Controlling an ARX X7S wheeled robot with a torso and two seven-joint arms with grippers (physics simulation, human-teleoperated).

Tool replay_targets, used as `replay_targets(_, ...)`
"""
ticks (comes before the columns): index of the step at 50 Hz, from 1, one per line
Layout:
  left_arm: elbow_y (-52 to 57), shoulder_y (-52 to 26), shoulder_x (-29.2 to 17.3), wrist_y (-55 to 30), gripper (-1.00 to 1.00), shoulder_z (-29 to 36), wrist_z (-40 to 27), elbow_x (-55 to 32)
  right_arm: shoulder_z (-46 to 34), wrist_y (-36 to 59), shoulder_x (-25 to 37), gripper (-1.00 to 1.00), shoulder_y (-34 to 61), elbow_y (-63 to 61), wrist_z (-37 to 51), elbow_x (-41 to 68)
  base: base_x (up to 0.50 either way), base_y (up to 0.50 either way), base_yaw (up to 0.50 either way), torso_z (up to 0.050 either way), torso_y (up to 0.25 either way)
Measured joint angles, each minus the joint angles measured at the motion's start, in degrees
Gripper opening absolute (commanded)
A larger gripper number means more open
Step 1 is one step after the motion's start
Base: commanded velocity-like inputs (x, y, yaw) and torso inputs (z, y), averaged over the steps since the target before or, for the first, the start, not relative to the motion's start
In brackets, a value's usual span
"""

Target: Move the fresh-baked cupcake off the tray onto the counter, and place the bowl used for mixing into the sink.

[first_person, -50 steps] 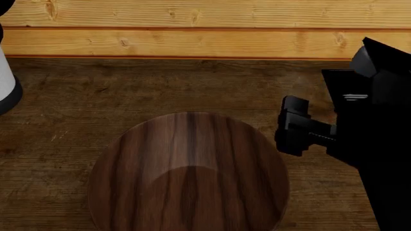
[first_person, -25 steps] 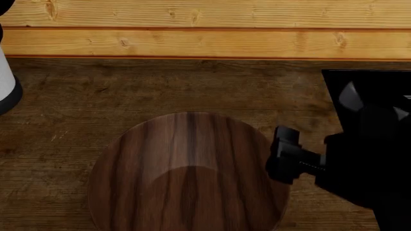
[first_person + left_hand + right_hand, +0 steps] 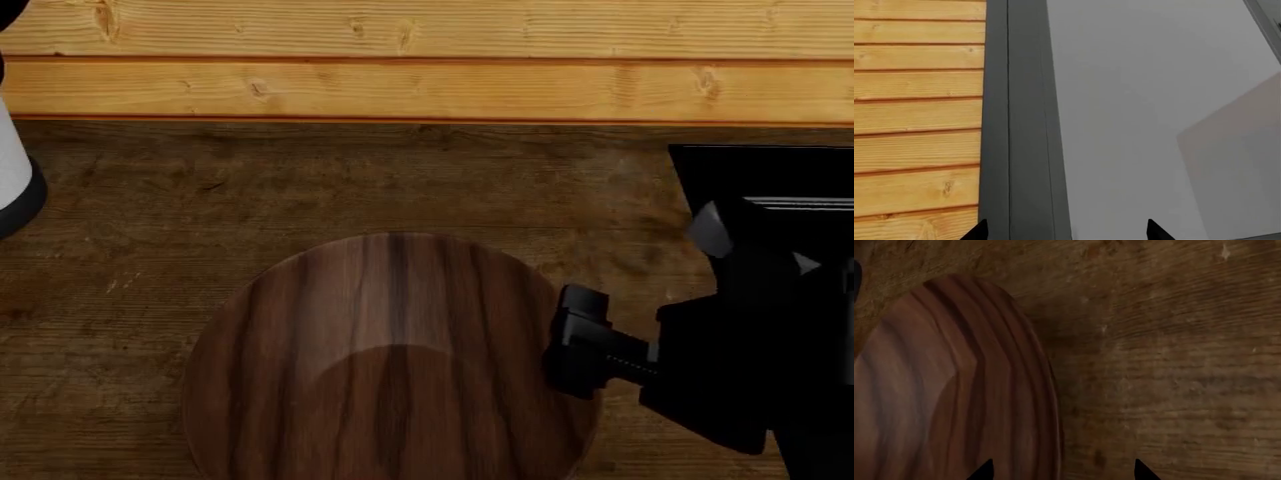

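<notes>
The dark wood bowl (image 3: 387, 360) stands on the brown plank counter (image 3: 200, 210) at the bottom middle of the head view. My right gripper (image 3: 577, 345) is at the bowl's right rim. In the right wrist view the bowl (image 3: 941, 385) fills one side, and the open gripper (image 3: 1062, 472) has its two fingertips on either side of the rim, closed on nothing. My left gripper (image 3: 1066, 231) is open and empty, facing a grey frame and pale panel; it does not show in the head view. The cupcake is out of view.
A black flat-edged shape (image 3: 761, 170) lies at the counter's right, partly hidden by my right arm; I cannot tell whether it is the tray or the sink. A white and black object (image 3: 14, 180) stands at the left edge. Pine wall boards (image 3: 400, 60) run behind.
My right gripper has moved nearer and to the left, from beside the black shape down to the bowl's right rim. The bowl has not moved.
</notes>
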Motion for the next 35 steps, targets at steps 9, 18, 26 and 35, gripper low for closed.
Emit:
replay_targets(9,0.21,0.01,-0.09,-0.02,1.0,0.02,-0.11,-0.05,-0.16,-0.87,-0.63,1.0,-1.18,0.42,-1.74,-1.47,0.0,0.0,0.0,0.0,0.0)
replay_targets(18,0.21,-0.04,-0.13,0.05,1.0,0.0,-0.18,-0.1,-0.58,-1.46,-1.91,1.0,-1.96,1.67,-4.55,-3.75,0.0,0.0,0.0,0.0,0.0)
replay_targets(26,0.1,-0.05,-0.1,0.23,1.0,-0.01,-0.23,-0.1,-1.17,-1.32,-3.06,1.0,-2.17,3.13,-6.75,-5.35,0.0,0.0,0.0,0.0,0.0)
replay_targets(35,-0.09,-0.06,-0.01,0.41,1.0,-0.01,-0.24,-0.12,-1.88,-1.25,-3.48,-1.0,-3.14,4.09,-9.92,-7.63,0.0,0.0,0.0,0.0,0.0)
